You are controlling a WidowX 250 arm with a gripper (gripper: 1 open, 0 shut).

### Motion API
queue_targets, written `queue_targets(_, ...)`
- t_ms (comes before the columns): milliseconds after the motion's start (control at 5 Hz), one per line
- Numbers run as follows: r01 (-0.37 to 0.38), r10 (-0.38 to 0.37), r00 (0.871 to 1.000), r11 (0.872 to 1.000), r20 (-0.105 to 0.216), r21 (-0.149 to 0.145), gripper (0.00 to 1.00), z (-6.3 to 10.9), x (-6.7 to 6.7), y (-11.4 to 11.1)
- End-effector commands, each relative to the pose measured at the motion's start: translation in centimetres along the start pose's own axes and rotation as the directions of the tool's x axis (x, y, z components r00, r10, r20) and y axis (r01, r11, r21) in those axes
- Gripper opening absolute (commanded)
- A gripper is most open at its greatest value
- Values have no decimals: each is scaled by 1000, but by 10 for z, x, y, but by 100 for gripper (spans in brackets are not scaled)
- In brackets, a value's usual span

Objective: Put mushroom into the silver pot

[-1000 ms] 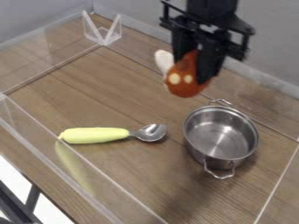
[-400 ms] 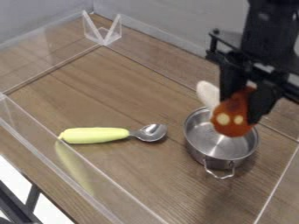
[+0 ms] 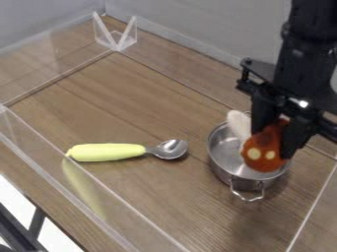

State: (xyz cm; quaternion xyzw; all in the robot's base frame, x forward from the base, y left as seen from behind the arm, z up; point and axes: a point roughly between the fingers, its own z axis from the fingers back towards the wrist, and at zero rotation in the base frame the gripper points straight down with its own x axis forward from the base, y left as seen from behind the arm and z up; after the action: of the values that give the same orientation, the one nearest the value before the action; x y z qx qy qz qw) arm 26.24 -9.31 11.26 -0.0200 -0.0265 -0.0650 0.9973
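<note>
My gripper [image 3: 267,138] is shut on the mushroom [image 3: 262,148], whose red-brown cap points down and whose cream stem [image 3: 238,122] sticks out to the upper left. The mushroom hangs directly over the mouth of the silver pot [image 3: 232,163], close to its rim. The pot stands on the wooden table at the right, and my gripper and the mushroom hide much of its inside. Its front handle [image 3: 250,191] shows below.
A metal spoon with a yellow handle [image 3: 106,152] lies left of the pot, its bowl [image 3: 170,150] near the pot's side. A clear plastic wall [image 3: 59,44] rings the table, with a clear bracket [image 3: 116,34] at the back left corner.
My gripper has carried the mushroom from the back centre of the table rightward and forward, then down over the silver pot. The spoon and pot have not moved.
</note>
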Motion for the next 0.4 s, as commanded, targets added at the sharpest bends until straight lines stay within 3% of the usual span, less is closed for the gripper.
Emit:
queue_targets(0,-3,3,999,1000,34,4,0,-1,9,10)
queue_targets(200,-1,0,999,1000,42,7,0,-9,16,18)
